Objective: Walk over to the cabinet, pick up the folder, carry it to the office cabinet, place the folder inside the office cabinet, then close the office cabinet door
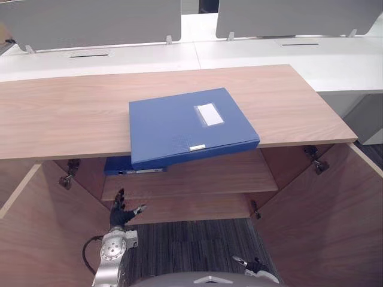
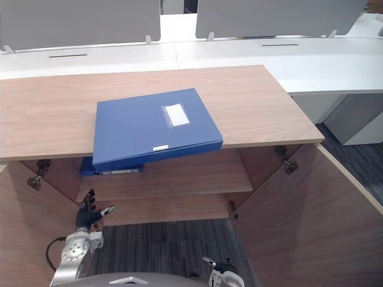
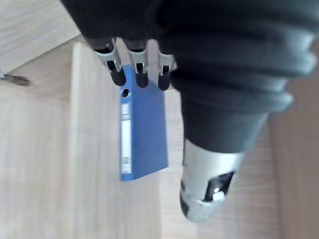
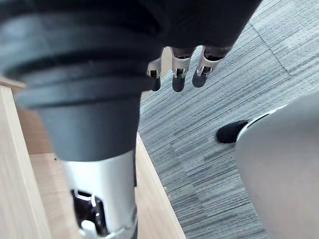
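Lying flat on the cabinet (image 1: 66,113) top, the folder (image 1: 185,125) has its label up and its near edge hanging out over the front of the cabinet. Neither hand touches it.

The eye views take in most of the cabinet. The left wrist view shows the spine of a second folder (image 3: 144,134) close up, with its pale strip, flat on the shelf (image 1: 203,176) just past the left hand's fingers (image 3: 141,74). From above, that second folder is mostly hidden under the top and the overhanging folder. The right wrist view shows the right hand's fingers (image 4: 178,79) hanging loose over striped carpet (image 4: 224,89), beside a wooden door edge.

The left hand (image 1: 121,214) is low in front of the shelf, fingers spread and relaxed, grasping nothing. The right hand (image 1: 254,265) is lower, near the floor, released and empty too.

The left door (image 1: 36,233) and right door (image 1: 323,221) stand wide open, flanking the hands. Hinges (image 1: 316,160) show at the upper inner corners. White desks (image 1: 269,54) with grey screens (image 1: 90,21) stand behind the cabinet.

The shelf is bare to the right of the second folder. The top is bare on both sides of the folder.
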Motion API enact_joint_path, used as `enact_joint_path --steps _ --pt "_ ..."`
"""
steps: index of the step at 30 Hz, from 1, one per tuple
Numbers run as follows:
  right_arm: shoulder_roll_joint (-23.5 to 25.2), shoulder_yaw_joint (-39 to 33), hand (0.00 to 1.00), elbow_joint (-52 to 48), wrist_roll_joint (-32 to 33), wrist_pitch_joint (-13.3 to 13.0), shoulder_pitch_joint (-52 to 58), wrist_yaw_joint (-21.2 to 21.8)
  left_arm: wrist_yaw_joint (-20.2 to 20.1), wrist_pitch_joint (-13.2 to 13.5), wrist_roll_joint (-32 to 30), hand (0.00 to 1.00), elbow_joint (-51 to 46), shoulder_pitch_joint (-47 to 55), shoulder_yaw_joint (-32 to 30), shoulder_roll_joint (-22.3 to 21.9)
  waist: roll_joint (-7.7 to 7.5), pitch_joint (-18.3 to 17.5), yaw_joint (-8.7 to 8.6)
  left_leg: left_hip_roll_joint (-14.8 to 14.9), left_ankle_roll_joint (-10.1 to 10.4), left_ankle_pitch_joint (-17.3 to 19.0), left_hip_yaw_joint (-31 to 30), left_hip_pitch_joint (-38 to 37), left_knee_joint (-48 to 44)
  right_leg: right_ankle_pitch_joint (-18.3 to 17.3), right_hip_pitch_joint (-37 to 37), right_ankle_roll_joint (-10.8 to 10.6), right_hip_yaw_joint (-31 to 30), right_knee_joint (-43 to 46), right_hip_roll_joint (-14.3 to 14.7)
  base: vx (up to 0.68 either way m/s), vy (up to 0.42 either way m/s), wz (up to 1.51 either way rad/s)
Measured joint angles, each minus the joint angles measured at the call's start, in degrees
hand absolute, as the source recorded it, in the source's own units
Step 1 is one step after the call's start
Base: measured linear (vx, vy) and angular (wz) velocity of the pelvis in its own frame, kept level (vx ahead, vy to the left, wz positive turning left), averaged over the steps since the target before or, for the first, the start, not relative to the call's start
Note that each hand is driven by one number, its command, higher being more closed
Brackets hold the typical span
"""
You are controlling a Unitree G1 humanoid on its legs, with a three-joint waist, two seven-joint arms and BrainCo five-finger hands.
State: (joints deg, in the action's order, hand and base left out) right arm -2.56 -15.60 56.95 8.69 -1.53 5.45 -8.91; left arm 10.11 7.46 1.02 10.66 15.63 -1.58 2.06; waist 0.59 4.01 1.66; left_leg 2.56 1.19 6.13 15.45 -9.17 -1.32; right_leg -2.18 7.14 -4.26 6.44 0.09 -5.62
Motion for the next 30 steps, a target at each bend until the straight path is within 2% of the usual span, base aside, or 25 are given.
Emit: enact_joint_path --steps 4,9,13,15,20,26,30 --pt "0.02 2.04 0.0 -1.05 0.0 -0.07 0.63 -0.03 1.51 1.41 -0.06 0.0 -7.71 2.41 0.13 0.54 -0.04 0.04 0.44 -0.19 -0.74 -0.84 -0.99 -0.04 0.68 0.74 -0.05 -0.22 0.55 -0.02 -0.28 -0.11 -0.011 0.11" --pt "0.37 3.72 0.0 -2.36 0.0 -0.77 1.18 -0.06 2.23 3.19 -0.12 0.0 -15.69 4.98 0.63 0.45 -0.14 0.09 0.58 0.0 -0.3 -2.61 -1.87 -1.04 2.66 0.79 0.59 -0.27 1.81 -0.2 -0.08 -0.11 -0.036 0.06" --pt "0.35 3.76 0.0 -2.48 0.0 -1.0 1.72 -0.05 2.33 4.06 -0.14 0.0 -21.69 6.26 0.68 -0.06 -0.56 0.26 0.71 0.43 0.32 -2.45 -2.96 -0.46 2.48 0.17 0.65 -0.07 2.01 0.74 0.0 -0.05 -0.035 0.15" --pt "0.31 3.79 0.0 -2.48 -0.01 -1.01 1.75 -0.05 2.58 4.42 -0.52 0.0 -23.8 6.7 0.7 -0.06 -0.31 0.09 1.02 0.54 0.42 -2.54 -3.12 -0.51 2.42 0.05 0.62 -0.29 2.09 1.2 0.09 0.01 -0.015 0.02" --pt "-0.11 5.58 0.0 -1.94 -0.07 -1.03 2.15 -0.04 5.06 4.91 -7.7 0.0 -29.29 6.46 0.63 0.55 -0.53 -0.34 1.43 0.41 0.33 -2.95 -3.24 -0.96 2.32 -0.29 0.76 -0.2 1.99 1.81 0.51 0.01 -0.004 0.0" --pt "-0.3 6.02 0.0 0.62 -0.12 -1.33 1.08 -0.03 8.48 4.88 -18.03 0.0 -33.23 4.79 0.23 3.97 -1.0 -0.54 1.36 0.3 0.3 -2.94 -3.79 -2.87 2.29 -0.77 2.35 -0.07 1.24 2.36 0.54 -0.01 -0.003 0.0" --pt "-0.42 6.61 0.0 1.07 -0.13 -2.04 1.06 0.05 9.04 4.9 -22.79 0.0 -35.83 1.95 1.79 6.99 -0.92 -0.73 1.01 0.37 0.29 -2.82 -4.14 -3.83 2.29 -1.81 2.5 0.41 0.58 3.22 0.65 -0.08 -0.016 0.0"
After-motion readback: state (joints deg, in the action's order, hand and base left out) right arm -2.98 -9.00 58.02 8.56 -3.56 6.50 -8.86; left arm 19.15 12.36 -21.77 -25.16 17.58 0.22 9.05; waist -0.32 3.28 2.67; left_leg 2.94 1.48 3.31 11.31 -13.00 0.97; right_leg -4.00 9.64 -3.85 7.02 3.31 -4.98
